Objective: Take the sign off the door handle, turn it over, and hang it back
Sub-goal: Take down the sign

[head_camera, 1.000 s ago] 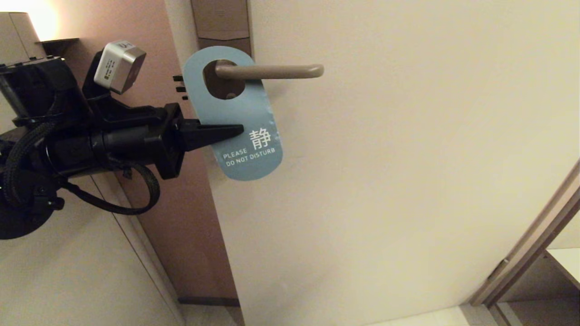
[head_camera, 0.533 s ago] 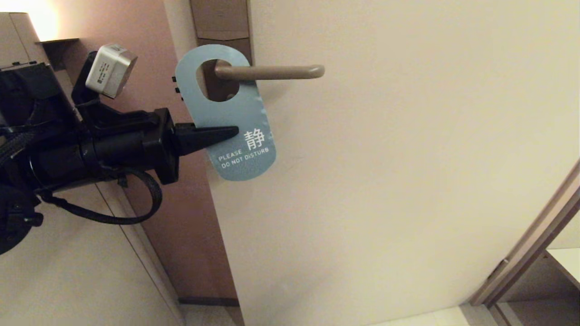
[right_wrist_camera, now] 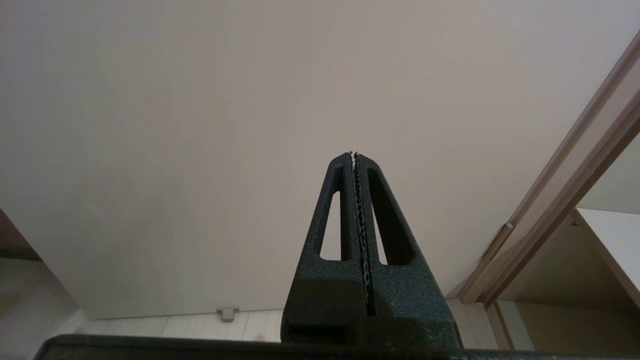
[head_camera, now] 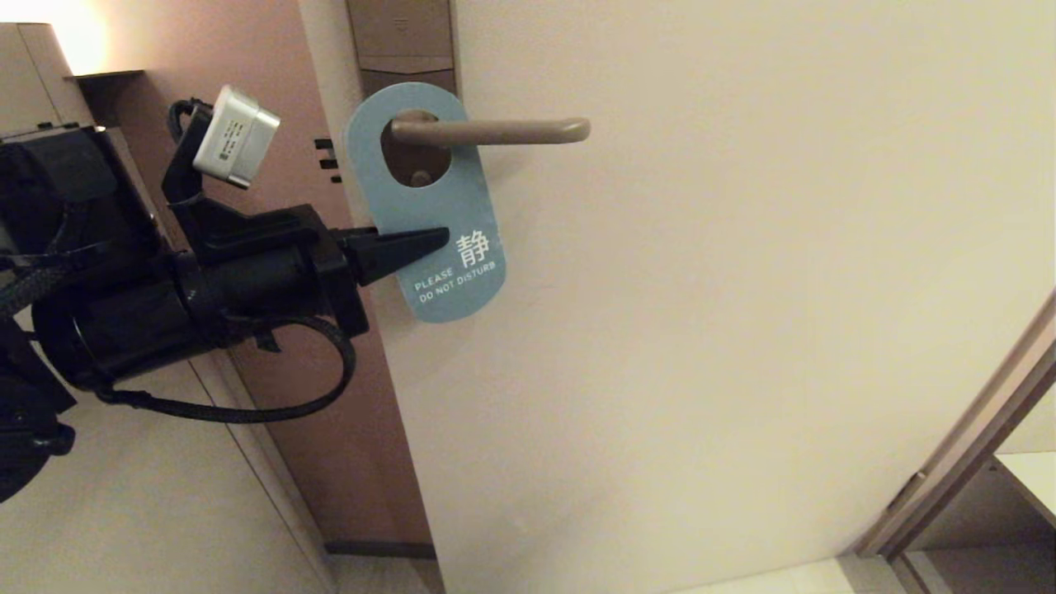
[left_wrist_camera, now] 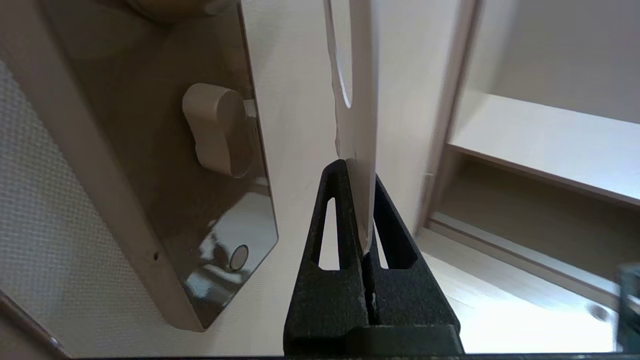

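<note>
Swinging back rightward since the earlier frame, the sign (head_camera: 429, 202) is hanging blue-side-out on the door handle (head_camera: 491, 130) at upper centre of the head view, the left gripper (head_camera: 441, 239) pinching its left edge. From the left wrist, the card is showing edge-on between clamped fingers (left_wrist_camera: 336, 200). From the right wrist, the right gripper (right_wrist_camera: 354, 155) is sitting at centre frame, pressed together and holding nothing.

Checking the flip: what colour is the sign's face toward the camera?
Blue with white lettering, on the sign; clearest in the head view.

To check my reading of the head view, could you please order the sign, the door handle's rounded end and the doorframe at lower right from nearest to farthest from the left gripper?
1. Sign: clamped in left gripper.
2. Door handle's rounded end: up and right.
3. Doorframe: far lower right.
</note>
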{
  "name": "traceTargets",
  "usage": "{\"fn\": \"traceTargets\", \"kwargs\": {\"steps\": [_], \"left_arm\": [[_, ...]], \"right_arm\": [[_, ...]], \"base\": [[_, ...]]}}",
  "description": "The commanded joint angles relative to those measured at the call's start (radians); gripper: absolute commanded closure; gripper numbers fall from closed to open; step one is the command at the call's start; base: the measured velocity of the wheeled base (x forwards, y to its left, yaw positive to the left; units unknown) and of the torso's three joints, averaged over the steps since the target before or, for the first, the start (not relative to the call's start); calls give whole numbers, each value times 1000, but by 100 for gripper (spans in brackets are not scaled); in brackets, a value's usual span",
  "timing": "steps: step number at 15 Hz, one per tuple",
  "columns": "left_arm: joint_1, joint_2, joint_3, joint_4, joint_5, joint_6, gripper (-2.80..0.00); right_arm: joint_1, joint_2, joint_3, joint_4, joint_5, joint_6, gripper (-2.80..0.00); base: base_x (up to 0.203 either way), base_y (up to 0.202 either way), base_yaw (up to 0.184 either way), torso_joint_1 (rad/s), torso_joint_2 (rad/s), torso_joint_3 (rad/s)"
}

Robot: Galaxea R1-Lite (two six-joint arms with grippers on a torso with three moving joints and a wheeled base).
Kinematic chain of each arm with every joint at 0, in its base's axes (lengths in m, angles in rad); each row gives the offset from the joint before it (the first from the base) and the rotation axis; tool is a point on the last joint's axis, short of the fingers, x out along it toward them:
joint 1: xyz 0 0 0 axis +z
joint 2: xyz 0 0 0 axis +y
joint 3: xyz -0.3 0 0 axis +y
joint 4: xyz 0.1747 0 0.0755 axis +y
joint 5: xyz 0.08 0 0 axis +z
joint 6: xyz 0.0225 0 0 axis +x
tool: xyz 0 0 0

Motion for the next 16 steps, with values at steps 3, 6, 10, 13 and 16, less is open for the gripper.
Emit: {"fn": "traceTargets", "kwargs": {"steps": [3,6,10,13,16], "left_arm": [[-96,4,3,-5,185,9,0],[-202,30,3,-6,395,17,0],[-250,56,-4,-11,492,18,0],[-260,75,-23,-12,547,18,0],[-286,109,-64,-12,599,19,0]], "right_arm": [[0,1,0,0,0,-1,0],[0,1,0,0,0,-1,0],[0,1,0,0,0,-1,0],[0,1,0,0,0,0,0],[0,1,0,0,0,1,0]], "base": [[0,0,0,0,0,0],[0,0,0,0,0,0],[0,0,0,0,0,0],[0,0,0,0,0,0],[0,0,0,0,0,0]]}}
